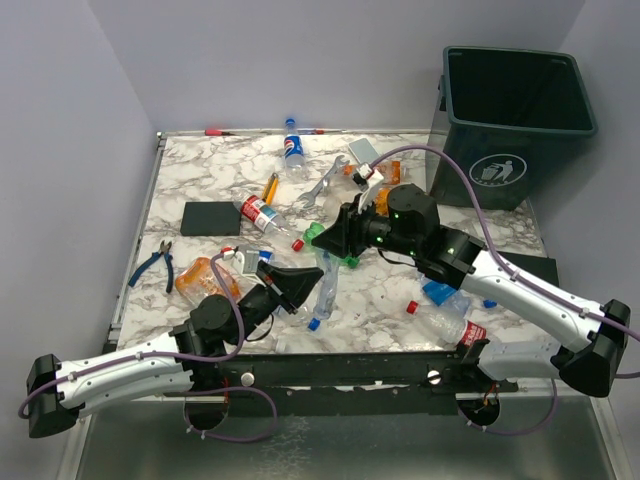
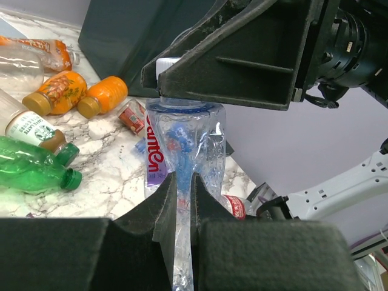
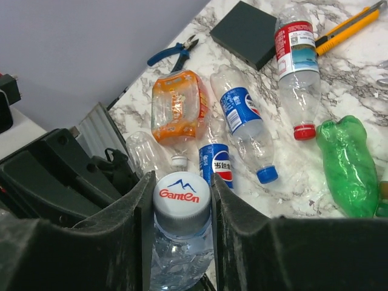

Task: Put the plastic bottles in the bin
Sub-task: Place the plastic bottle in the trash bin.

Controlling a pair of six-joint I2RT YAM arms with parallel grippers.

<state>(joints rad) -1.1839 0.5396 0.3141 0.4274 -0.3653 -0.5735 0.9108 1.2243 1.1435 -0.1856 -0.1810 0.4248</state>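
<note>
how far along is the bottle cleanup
Done: nothing that shows; no bottle is visible inside the bin. In hand: one clear bottle, the left gripper clamped on its crushed middle and the right gripper on its cap. Left: many bottles on the table, such as the green bottle and the orange bottle.

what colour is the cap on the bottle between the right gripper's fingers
White cap, red Ganten lettering under a blue mountain mark; clearest in right wrist view.
</note>
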